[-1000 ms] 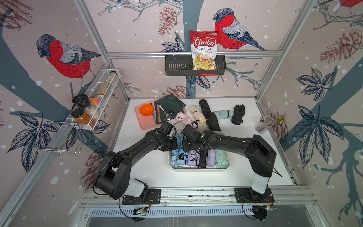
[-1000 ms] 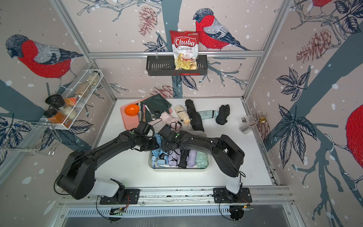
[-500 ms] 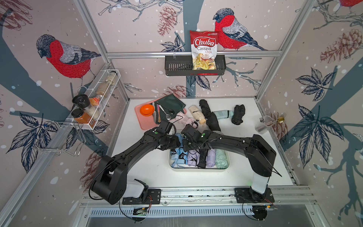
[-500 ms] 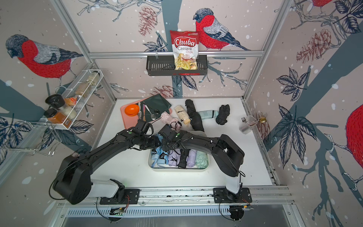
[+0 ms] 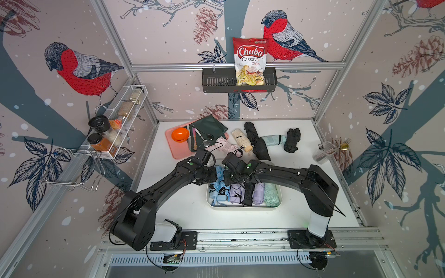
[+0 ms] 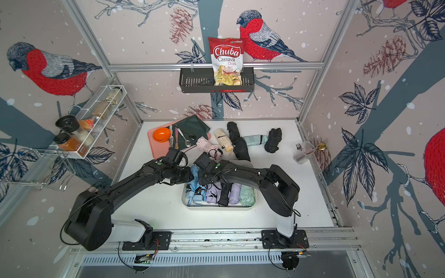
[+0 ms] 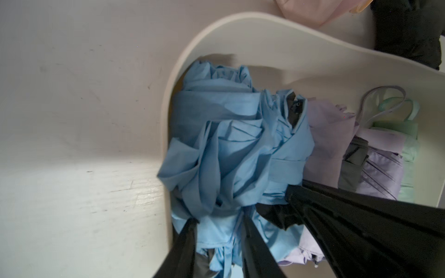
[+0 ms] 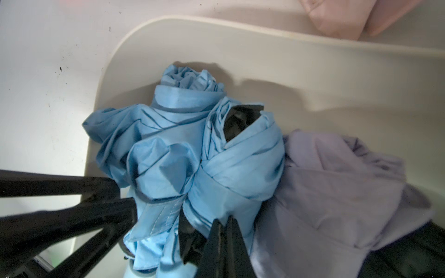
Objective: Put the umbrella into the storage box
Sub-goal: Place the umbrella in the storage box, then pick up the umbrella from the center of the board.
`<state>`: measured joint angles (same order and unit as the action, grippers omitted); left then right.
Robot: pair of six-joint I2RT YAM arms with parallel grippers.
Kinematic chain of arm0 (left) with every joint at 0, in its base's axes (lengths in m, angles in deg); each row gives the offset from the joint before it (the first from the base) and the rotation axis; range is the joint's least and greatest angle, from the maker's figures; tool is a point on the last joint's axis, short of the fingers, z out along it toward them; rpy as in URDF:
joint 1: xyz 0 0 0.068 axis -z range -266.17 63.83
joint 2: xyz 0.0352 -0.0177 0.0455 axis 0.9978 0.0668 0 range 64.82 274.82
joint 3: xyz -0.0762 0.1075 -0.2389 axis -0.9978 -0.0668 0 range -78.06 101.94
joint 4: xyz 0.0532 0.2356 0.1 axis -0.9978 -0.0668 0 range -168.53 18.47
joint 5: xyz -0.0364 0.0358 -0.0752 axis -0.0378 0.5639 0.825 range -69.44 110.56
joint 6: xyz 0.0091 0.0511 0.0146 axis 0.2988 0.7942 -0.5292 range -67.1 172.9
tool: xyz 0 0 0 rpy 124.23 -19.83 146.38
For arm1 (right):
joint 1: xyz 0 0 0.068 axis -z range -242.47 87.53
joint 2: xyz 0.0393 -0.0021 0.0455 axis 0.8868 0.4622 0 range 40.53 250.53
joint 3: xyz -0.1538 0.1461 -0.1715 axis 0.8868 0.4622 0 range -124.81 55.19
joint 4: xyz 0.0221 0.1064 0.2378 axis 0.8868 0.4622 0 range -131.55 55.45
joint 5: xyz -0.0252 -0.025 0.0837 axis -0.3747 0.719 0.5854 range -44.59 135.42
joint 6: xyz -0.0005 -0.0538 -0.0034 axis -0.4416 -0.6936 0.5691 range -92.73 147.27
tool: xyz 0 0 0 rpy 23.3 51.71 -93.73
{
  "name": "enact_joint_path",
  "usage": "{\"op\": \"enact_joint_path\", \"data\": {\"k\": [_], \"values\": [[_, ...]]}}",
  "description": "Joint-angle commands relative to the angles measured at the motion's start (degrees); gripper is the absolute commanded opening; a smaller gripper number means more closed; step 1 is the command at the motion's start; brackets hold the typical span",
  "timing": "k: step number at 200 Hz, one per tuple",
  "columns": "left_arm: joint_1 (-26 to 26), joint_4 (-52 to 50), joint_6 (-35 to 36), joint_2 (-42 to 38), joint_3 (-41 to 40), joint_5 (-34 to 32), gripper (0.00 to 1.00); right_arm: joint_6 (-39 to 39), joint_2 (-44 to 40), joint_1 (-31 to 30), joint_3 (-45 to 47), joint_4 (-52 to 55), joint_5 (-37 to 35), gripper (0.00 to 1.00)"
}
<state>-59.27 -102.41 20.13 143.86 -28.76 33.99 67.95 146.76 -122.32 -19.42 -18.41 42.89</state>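
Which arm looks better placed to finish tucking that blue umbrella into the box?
Right, probably: the right end effector pinches the blue umbrella inside the storage box, while the left end effector is partly open and holds nothing.

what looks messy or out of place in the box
The light blue umbrella at one end of the storage box is loosely bunched, its fabric spilling over the rim, unlike the neatly rolled mint umbrella at the other end.

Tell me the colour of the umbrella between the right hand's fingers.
The umbrella is light blue; the right wrist view shows it best.
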Motion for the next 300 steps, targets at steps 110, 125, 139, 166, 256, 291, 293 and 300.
{"op": "enact_joint_path", "data": {"k": [110, 125, 139, 166, 256, 291, 293, 300], "values": [[1.13, -1.05, -0.08, 3.39, -3.35, 0.19, 0.18, -0.64, 0.9, 0.33, 1.15, -3.85, 5.42, 0.01], [1.12, -1.89, 0.12, 2.0, -1.67, -0.24, 0.22, -1.46, -0.21, 0.27, 1.04, -3.54, 4.83, 0.08], [1.07, -3.21, 0.23, 0.43, 0.56, -0.85, 0.28, -2.39, -1.88, 0.31, 0.52, -3.36, 4.0, 0.17], [1.14, -6.21, 0.27, -2.49, 4.97, -3.14, 0.39, -3.33, -5.17, 0.31, -0.73, -1.85, 1.43, 0.32], [-0.98, 8.02, -0.19, -2.51, 13.33, -13.16, 0.94, -6.72, -22.21, 9.55, 5.65, -0.16, -7.66, 0.61], [-2.71, 13.19, -1.37, 6.59, 19.54, -11.5, 0.98, -10.28, -27.62, 17.68, 9.44, -1.82, -9.35, 0.98], [-2.77, 13.2, -1.47, 7.27, 19.99, -11.28, 0.98, -10.45, -27.89, 18.11, 9.65, -1.9, -9.65, 1.0], [-2.8, 13.5, -2.31, 9.55, 21.35, -10.81, 0.98, -10.86, -28.63, 19.6, 10.32, -2.23, -10.39, 1.0]]}}
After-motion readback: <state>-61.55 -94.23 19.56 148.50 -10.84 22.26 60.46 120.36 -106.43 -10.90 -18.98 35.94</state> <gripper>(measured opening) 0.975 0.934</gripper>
